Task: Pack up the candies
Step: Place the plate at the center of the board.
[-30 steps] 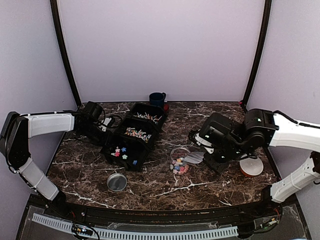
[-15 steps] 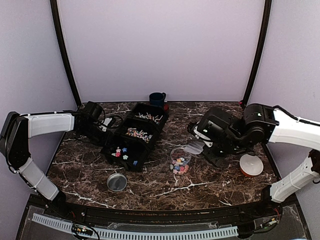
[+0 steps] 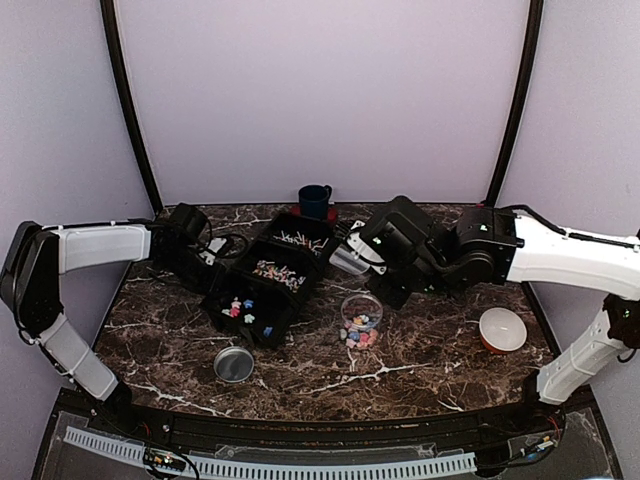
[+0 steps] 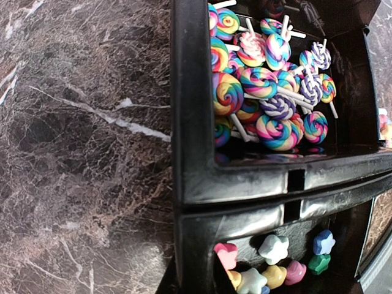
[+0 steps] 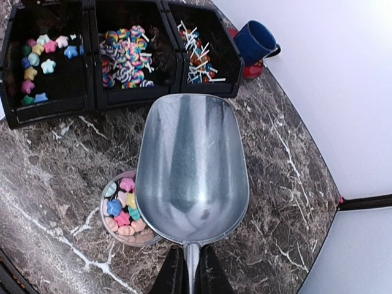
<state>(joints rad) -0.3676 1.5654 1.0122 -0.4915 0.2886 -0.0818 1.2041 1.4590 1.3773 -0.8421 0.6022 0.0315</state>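
Gripping a metal scoop [image 5: 191, 168] by its thin handle: right claw [image 5: 190, 274] pinched tight on the stem, one finger on either side. Scoop bowl bare inside.

Top view: the scoop is held off the dark marbled worktop [image 3: 430, 362], just right of the far end of a black tray [image 4: 193, 153], mouth toward the tray.

Tray has three compartments in a diagonal row.
- Nearest: star candies [image 5: 38, 58], loose and scattered; pink, blue, yellow, green, white.
- Middle: lollipops [image 4: 263, 92], a heap of rainbow swirls on white sticks.
- Farthest: lollipops, orange and blue on white sticks, in a jumble.

Clear jar [image 3: 360, 318] stands upright on the worktop, open-topped, near the tray's right side and apart from it. More star candies lie in its bottom. In the right wrist view the scoop's bowl overlaps the jar's right half.

Left claw [image 3: 203, 260] sits at the tray's left side. The top view is too small to show whether it touches the wall, and the left wrist view is mostly filled by the tray and worktop close up. This claw is pressed nearly together.

Others: round metal lid [image 3: 234, 364] flat near the front edge, left of the jar. White bowl [image 3: 502, 329] at far right. Blue mug [image 3: 315, 198] at the back, behind the tray's far end.
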